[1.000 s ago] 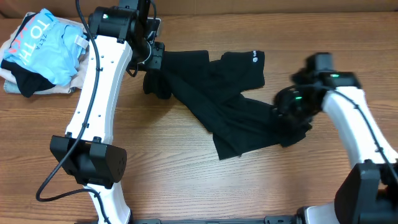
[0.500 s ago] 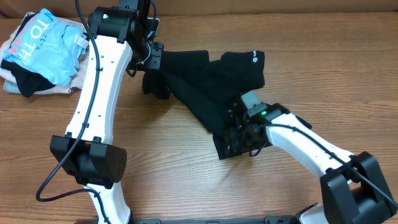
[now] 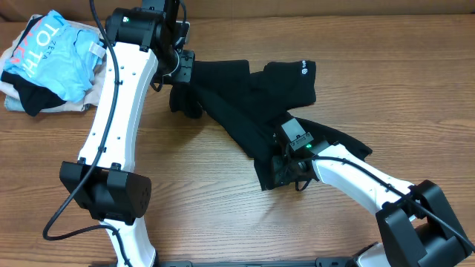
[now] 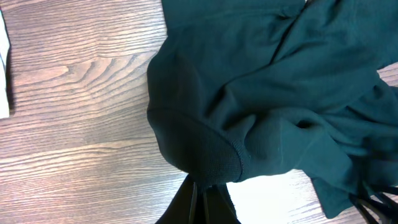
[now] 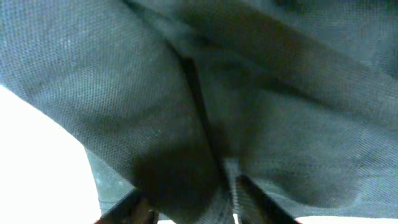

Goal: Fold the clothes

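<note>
The clothes [image 3: 252,96], a black shirt with a small white logo [image 3: 303,70], lie crumpled and spread across the middle of the table. My left gripper [image 3: 184,95] is at the shirt's left end. In the left wrist view it [image 4: 202,190] is shut on a bunched hem of the shirt [image 4: 261,93]. My right gripper [image 3: 286,167] is low over the shirt's near corner. In the right wrist view the fabric [image 5: 280,93] fills the frame. A thick fold sits between the parted fingers of that gripper [image 5: 193,202], with a sliver of gap beside the right finger [image 5: 252,196].
A pile of other garments lies at the far left corner: a light blue one [image 3: 52,52] on top of a beige one [image 3: 22,100]. A white edge [image 4: 3,68] shows at the left of the left wrist view. Bare wood table [image 3: 223,215] runs along the front.
My right arm swung left from the shirt's right side onto its near corner, and its jaws have narrowed around a fold. The left arm and its grip stayed put.
</note>
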You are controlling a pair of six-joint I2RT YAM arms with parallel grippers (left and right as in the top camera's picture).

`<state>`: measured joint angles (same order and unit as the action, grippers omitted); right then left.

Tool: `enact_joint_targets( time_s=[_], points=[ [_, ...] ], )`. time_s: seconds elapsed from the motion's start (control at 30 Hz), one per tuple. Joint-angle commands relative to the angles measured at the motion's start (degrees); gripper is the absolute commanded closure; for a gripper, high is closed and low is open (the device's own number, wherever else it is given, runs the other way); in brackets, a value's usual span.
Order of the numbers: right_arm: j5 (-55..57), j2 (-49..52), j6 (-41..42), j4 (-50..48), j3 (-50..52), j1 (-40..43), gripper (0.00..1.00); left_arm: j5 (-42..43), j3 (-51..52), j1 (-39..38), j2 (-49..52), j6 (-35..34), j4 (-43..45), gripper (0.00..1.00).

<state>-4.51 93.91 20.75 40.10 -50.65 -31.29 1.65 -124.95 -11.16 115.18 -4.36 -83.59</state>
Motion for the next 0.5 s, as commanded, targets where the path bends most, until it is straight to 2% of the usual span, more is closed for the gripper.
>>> enact_joint_targets(
  time_s=[0.0, 0.1, 0.13, 0.2, 0.23, 0.33, 0.47],
  points=[
    [-1.11, -0.35, -1.66, -0.17, 0.50, -0.72, 0.63, -0.63, 0.20, 0.31, -1.07, -0.57, -0.20, 0.96],
    [-1.07, -0.35, -2.10, -0.11, 0.76, -1.97, 0.64, -0.63, 0.20, 0.35, -1.07, -0.57, -0.15, 0.96],
    [-1.09, -0.35, -2.10, -0.09, 0.76, -2.27, 0.69, -0.63, 0.20, 0.37, -1.07, -0.59, -0.13, 0.96],
    [-1.09, -0.37, -1.57, 0.00, 0.70, -2.45, 0.90, -1.03, 0.20, 0.39, -1.07, -0.59, -0.15, 0.96],
    [-1.11, -0.37, -0.90, 0.11, 0.57, -2.45, 0.96, -2.10, 0.20, 0.37, -1.07, -0.59, -0.17, 0.96],
    [-1.16, -0.76, 0.39, 2.73, -1.79, -1.20, 0.96, -5.55, 0.00, 0.57, -1.31, -0.59, -0.61, 0.96],
    [0.15, -3.41, -0.17, 14.23, -12.55, 3.34, 0.96, -6.12, -3.65, 1.62, -1.62, -0.87, -3.21, 0.96]
  ],
)
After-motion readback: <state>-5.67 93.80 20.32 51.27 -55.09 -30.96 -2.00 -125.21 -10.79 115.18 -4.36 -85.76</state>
